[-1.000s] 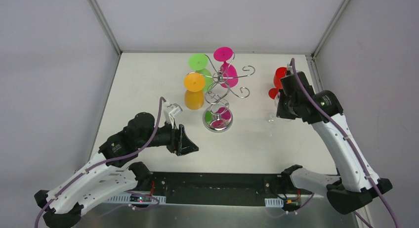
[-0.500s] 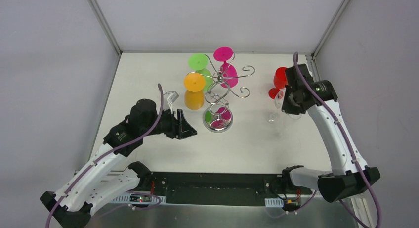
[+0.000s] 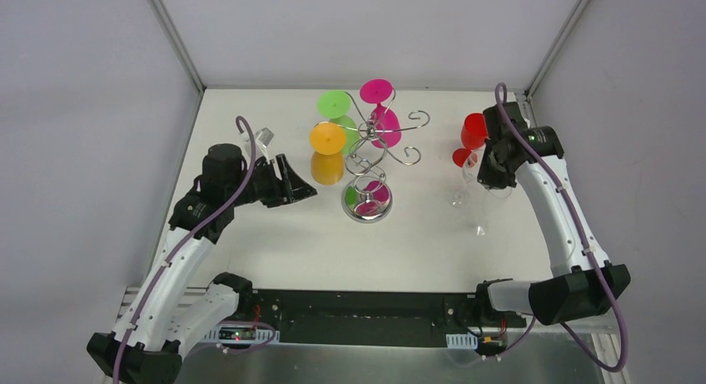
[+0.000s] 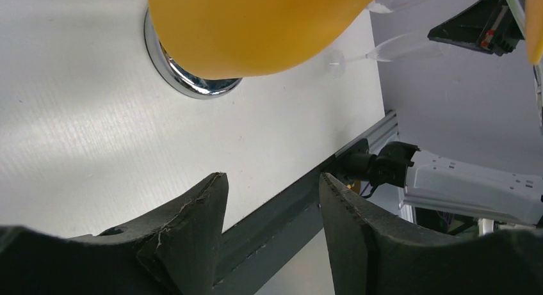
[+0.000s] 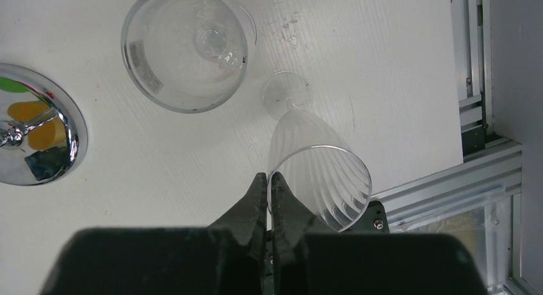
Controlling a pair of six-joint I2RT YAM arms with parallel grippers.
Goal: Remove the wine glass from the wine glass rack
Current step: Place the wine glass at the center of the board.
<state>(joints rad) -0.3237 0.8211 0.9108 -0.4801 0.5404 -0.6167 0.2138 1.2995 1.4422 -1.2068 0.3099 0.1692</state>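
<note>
The left gripper (image 4: 272,183), jaws apart, has swung toward the orange glass (image 3: 327,139) hanging on the rack (image 3: 372,155) near the far edge. The right gripper (image 5: 269,180) stays clamped on the rim of a clear glass (image 5: 320,173) by the right edge.

orange glass (image 3: 328,139), chrome rack (image 3: 367,163), ribbed clear glass (image 5: 320,173)

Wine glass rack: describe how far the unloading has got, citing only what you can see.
Done: a red glass and a clear round-bowled glass are off the wine glass rack, at the right of the table. In hand: the right gripper is shut on a clear ribbed glass at its rim; the left gripper, open, faces the orange glass. Left: that one, the green glass and the magenta glass hang on the rack.
</note>
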